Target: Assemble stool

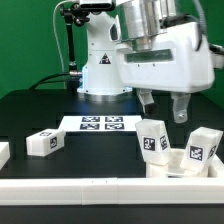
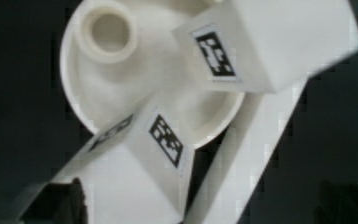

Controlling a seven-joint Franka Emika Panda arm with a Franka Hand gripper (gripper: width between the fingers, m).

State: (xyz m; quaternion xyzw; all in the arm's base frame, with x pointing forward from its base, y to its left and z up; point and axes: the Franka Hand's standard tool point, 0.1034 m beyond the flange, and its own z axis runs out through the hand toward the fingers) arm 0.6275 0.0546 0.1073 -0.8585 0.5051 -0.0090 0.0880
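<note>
The round white seat (image 2: 131, 80) lies flat at the exterior view's front right (image 1: 178, 166), with an empty socket (image 2: 108, 35) showing. Two tagged white legs stand upright on it: one (image 1: 153, 138) (image 2: 163, 140) and another (image 1: 203, 147) (image 2: 243, 50). A third leg (image 1: 45, 142) lies loose on the black table at the exterior view's left. My gripper (image 1: 163, 103) hangs above the seat and its two legs, open and empty. In the wrist view the gripper (image 2: 197, 205) shows only as dark fingers (image 2: 51, 200) at the frame's edge, wide apart.
The marker board (image 1: 100, 123) lies in front of the arm's base. A long white rail (image 1: 90, 187) runs along the table's front edge, and the seat sits against it (image 2: 247, 160). Another white piece (image 1: 3, 152) shows at the exterior view's far left.
</note>
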